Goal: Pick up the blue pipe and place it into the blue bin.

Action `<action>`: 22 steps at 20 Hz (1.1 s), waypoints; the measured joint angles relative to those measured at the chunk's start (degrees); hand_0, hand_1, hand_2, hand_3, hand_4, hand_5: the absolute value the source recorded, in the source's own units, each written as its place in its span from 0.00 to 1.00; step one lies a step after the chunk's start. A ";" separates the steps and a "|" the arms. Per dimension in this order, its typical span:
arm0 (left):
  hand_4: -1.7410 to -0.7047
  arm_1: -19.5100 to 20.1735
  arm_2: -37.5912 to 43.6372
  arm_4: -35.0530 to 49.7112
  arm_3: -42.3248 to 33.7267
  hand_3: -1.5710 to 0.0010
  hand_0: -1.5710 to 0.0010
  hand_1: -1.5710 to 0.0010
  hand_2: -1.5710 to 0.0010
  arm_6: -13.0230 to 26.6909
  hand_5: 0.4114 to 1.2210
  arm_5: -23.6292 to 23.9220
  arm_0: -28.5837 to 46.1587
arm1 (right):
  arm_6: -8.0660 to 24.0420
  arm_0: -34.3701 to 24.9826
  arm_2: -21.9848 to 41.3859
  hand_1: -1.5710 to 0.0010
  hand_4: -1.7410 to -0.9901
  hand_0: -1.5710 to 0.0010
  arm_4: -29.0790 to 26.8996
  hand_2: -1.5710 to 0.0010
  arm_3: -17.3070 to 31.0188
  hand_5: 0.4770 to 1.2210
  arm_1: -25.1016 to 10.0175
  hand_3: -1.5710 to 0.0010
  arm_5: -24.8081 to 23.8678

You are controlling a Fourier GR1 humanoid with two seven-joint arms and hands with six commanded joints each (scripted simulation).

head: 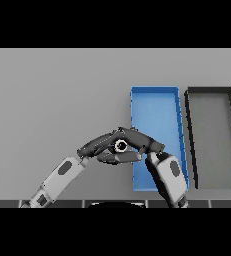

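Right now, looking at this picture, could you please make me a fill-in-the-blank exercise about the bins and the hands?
1. The black-rimmed bin stands to the ___ of the blue bin.
2. The left hand and the right hand meet at the blue bin's ___ wall.
3. The right forearm passes over the ___ bin.
Missing words: right; left; blue.

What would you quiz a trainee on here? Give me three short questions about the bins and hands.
1. True or false: the blue bin stands to the right of the dark bin.
2. The left hand and right hand meet: A) over the dark bin; B) at the blue bin's left edge; C) far left.
3. How many bins stand on the table?
Key: 1 false; 2 B; 3 two.
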 measured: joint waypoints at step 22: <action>0.85 0.65 0.28 2.21 -2.07 1.00 1.00 1.00 1.00 7.41 0.09 0.79 2.78 | 11.37 -27.23 -20.45 0.00 0.32 0.00 -30.99 0.00 5.55 1.00 -11.75 0.00 -17.97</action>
